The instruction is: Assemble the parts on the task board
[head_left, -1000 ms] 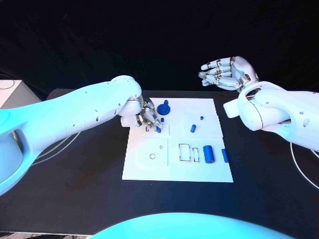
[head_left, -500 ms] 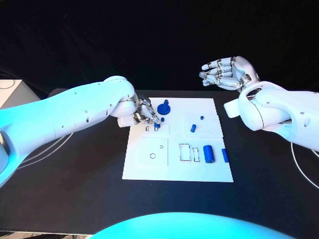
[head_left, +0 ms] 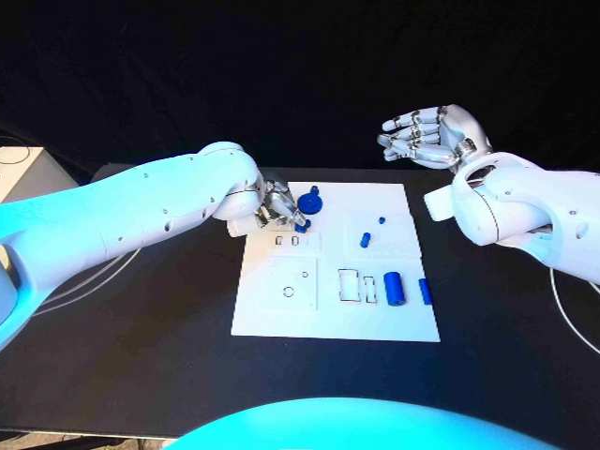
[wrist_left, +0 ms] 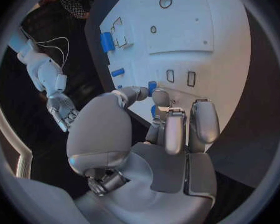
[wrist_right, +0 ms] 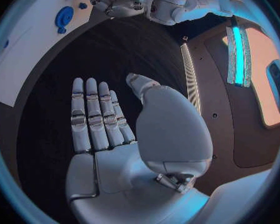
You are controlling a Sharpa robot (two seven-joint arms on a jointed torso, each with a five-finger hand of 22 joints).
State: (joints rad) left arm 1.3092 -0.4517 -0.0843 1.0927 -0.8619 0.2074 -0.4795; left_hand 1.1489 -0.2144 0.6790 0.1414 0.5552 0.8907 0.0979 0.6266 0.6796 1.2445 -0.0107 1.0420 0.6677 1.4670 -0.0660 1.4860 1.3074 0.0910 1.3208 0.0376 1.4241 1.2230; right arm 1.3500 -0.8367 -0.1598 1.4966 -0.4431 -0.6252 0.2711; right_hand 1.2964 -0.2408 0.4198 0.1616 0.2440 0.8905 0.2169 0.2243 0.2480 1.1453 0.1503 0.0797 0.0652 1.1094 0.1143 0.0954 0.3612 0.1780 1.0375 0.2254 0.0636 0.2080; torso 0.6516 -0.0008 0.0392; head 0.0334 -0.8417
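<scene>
- The task board (head_left: 334, 314) is a white plate lying flat in the middle of the black surface (head_left: 138, 366).
- The left hand (head_left: 280, 208) is at the far left corner of the board. Its fingers (wrist_left: 202, 122) are curled together around a small blue part (wrist_left: 152, 87); the left wrist view shows the part pinched between the thumb and the fingertips, just above the board.
- A round blue part (head_left: 309, 201) lies on the far part of the board, just beside the left hand.
- Two small blue parts (head_left: 365, 240) lie near the middle of the board, toward the right edge.
- A blue cylinder (head_left: 394, 289) and a thinner blue piece (head_left: 423, 292) lie side by side near the right edge, next to the rectangular slots (head_left: 355, 287).
- The right hand (head_left: 428, 138) is raised beyond the far right corner of the board, well apart from it. It holds nothing; in the right wrist view its fingers (wrist_right: 93, 117) are stretched out side by side, and the thumb stands apart from them.
</scene>
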